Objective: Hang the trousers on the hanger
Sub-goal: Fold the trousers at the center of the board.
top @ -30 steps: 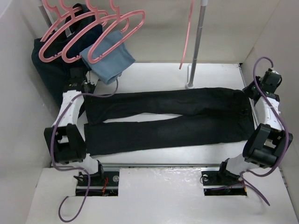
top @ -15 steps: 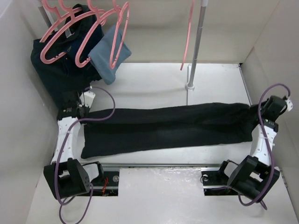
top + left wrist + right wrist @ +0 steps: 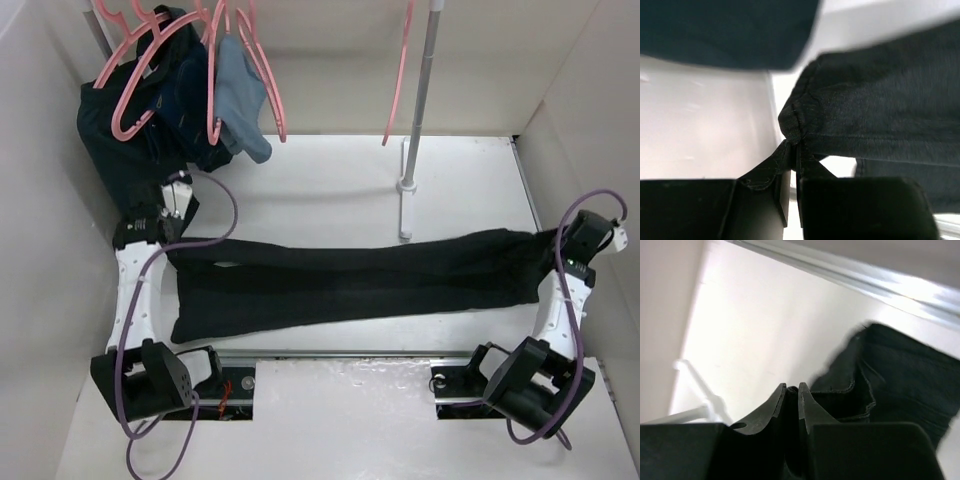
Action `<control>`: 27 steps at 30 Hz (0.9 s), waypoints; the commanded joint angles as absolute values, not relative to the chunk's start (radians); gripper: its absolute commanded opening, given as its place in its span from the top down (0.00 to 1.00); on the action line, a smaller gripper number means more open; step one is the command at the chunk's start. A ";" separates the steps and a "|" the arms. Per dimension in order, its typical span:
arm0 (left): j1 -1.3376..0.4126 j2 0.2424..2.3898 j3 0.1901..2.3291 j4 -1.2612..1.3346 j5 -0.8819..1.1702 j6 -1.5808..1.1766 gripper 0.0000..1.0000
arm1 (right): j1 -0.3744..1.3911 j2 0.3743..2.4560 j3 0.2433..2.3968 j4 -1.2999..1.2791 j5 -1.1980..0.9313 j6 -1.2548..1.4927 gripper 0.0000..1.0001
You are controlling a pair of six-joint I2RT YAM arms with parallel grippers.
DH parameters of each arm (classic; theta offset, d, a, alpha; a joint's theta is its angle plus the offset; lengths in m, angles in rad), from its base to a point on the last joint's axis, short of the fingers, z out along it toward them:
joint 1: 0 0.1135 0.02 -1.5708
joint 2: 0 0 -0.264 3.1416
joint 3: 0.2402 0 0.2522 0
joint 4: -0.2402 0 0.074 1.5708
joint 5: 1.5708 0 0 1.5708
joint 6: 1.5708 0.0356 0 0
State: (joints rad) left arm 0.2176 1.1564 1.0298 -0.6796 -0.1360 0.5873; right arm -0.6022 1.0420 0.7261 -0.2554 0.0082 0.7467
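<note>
The black trousers (image 3: 360, 285) are unfolded, one leg beside the other, and stretched left to right across the white table. My left gripper (image 3: 170, 238) is shut on their left end. The left wrist view shows a bunched hem corner (image 3: 792, 122) pinched at the left gripper's tips (image 3: 792, 145). My right gripper (image 3: 562, 243) is shut on the right end, and in the right wrist view black cloth (image 3: 900, 375) fills the gap at the right gripper's tips (image 3: 792, 386). A bare pink hanger (image 3: 398, 80) hangs edge-on beside the pole.
A metal pole (image 3: 417, 110) stands at the back centre on a round foot (image 3: 405, 185). At the back left, more pink hangers (image 3: 125, 95) carry a dark navy garment (image 3: 115, 150) and a light-blue cloth (image 3: 242, 100). White walls close both sides.
One second ago the trousers lay spread with the legs apart; now the legs are together and pulled taut. Both grippers have moved outward and toward the near side. The back-left hangers have swung.
</note>
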 commanded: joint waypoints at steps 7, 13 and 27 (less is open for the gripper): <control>0.224 1.250 1.285 -0.703 -0.109 0.546 1.00 | -0.606 1.316 1.058 0.086 -0.429 0.779 1.00; 0.224 1.174 1.201 -0.750 -0.011 0.566 1.00 | -0.617 1.350 0.945 0.086 -0.529 0.649 1.00; 0.224 0.968 0.626 -0.867 -0.282 0.761 1.00 | -0.808 1.124 0.630 -0.021 -0.308 0.873 0.94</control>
State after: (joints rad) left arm 0.2180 0.9936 0.6178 -0.8539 -0.1852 0.7250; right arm -0.7994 1.1187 0.6044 -0.0357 -0.3660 0.8135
